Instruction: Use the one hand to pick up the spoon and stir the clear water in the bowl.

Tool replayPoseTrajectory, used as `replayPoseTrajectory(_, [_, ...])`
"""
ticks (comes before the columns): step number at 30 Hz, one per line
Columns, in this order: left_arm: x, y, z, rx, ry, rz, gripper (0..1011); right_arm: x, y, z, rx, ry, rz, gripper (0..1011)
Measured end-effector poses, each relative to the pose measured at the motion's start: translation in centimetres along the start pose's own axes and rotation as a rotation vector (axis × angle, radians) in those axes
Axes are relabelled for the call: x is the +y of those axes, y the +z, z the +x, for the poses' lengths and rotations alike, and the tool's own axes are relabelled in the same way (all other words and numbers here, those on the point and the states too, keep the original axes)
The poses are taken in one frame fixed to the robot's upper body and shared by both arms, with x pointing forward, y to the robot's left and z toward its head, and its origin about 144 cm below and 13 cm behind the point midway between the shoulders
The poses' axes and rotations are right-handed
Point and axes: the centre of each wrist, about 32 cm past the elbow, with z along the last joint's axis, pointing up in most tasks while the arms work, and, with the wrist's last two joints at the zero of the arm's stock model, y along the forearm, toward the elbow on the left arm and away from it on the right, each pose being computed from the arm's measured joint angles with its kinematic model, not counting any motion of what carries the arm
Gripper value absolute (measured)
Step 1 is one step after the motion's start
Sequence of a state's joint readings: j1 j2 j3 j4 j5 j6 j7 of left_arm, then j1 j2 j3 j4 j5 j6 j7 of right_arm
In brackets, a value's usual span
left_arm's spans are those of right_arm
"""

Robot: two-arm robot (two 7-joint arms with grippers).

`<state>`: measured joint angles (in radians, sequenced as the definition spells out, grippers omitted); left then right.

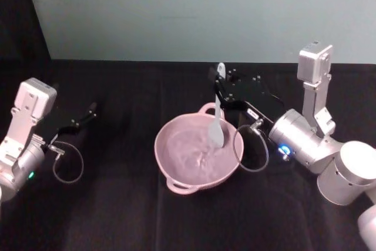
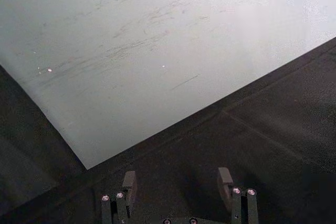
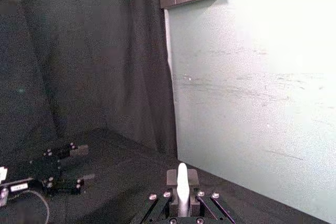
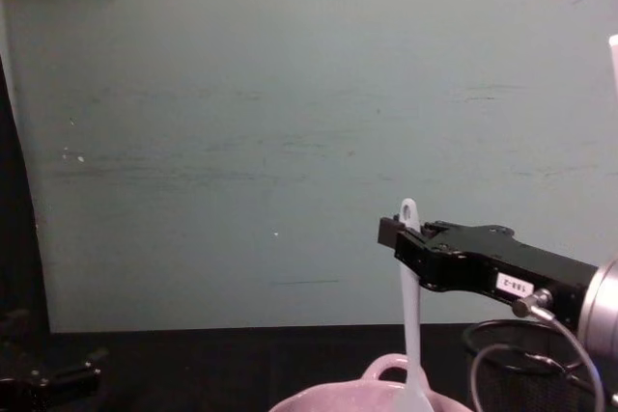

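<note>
The spoon (image 1: 217, 130) is held near upright, loop end uppermost, with its blade dipped in the bowl (image 1: 176, 145) at about 2 o'clock of centre. It is pinched high on the handle by the right gripper (image 1: 216, 86), reaching in from 3 o'clock. Open water lies toward 8 o'clock, and the rim is close at 2 o'clock. The left gripper (image 1: 88, 113), fingers spread, is parked at 9 o'clock, well apart.

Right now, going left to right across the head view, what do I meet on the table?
Left tool, open and parked → pink bowl → right tool, shut on the spoon, whose blade dips into the bowl's right half.
</note>
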<state>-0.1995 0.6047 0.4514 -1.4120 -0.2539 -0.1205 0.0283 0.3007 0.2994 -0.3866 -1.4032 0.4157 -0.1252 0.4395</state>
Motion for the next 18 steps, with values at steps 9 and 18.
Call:
replayPoseTrajectory(9, [0.0, 0.0, 0.0, 0.000, 0.000, 0.000, 1011, -0.8, 0.5, -1.1, -0.018, 0.035, -0.028, 113])
replayPoseTrajectory(18, [0.0, 0.0, 0.0, 0.000, 0.000, 0.000, 1011, 0.0, 0.6, -3.7, -0.006, 0.129, -0.037, 113])
